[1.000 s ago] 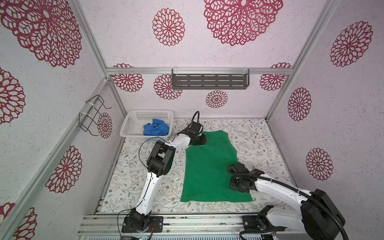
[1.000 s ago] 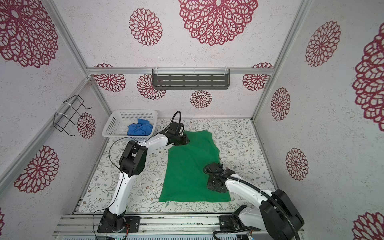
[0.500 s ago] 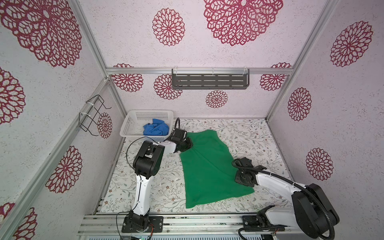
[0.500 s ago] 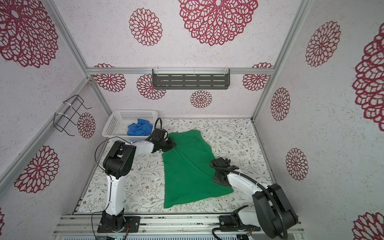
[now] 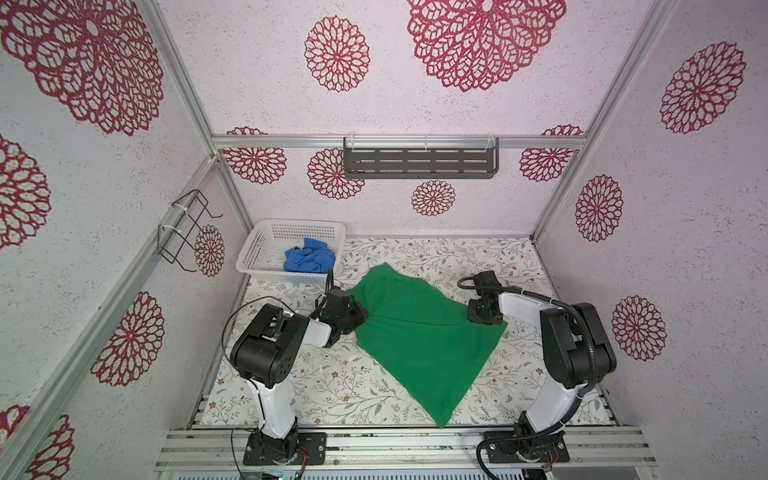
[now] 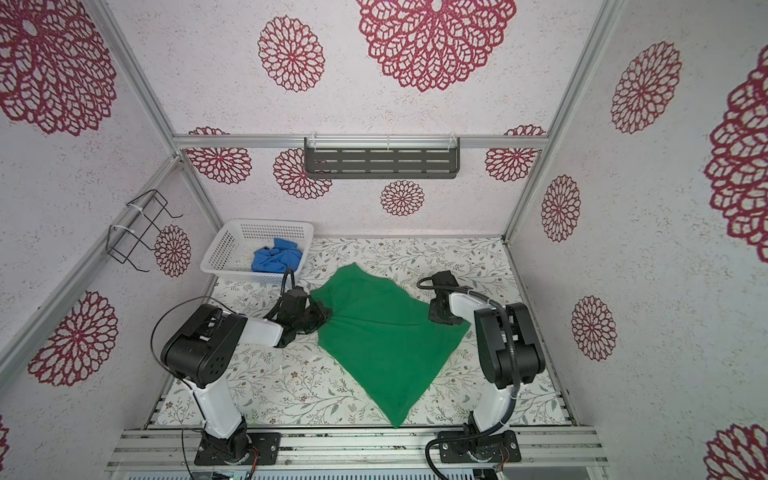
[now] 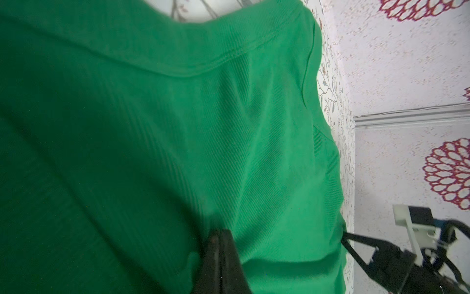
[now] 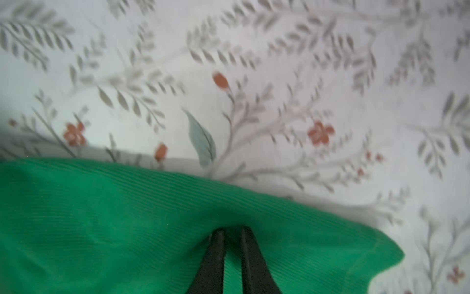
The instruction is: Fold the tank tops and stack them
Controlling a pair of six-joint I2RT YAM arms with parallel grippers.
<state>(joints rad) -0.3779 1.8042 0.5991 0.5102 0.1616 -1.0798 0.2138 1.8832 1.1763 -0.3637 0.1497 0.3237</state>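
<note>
Cloth stretches tight between the two arms: the green tank top [image 5: 419,336] is pulled into a ridge from one grip to the other, and the rest of it spreads slantwise over the floral bench [image 5: 332,386]. The left end effector [image 5: 361,321] is pressed together on a bunched bit of the top's left edge. The right end effector [image 5: 482,321] pinches the opposite edge, its fingers nearly touching. The blue tank top [image 5: 309,259] lies crumpled in the white basket [image 5: 259,249] at the back left corner.
</note>
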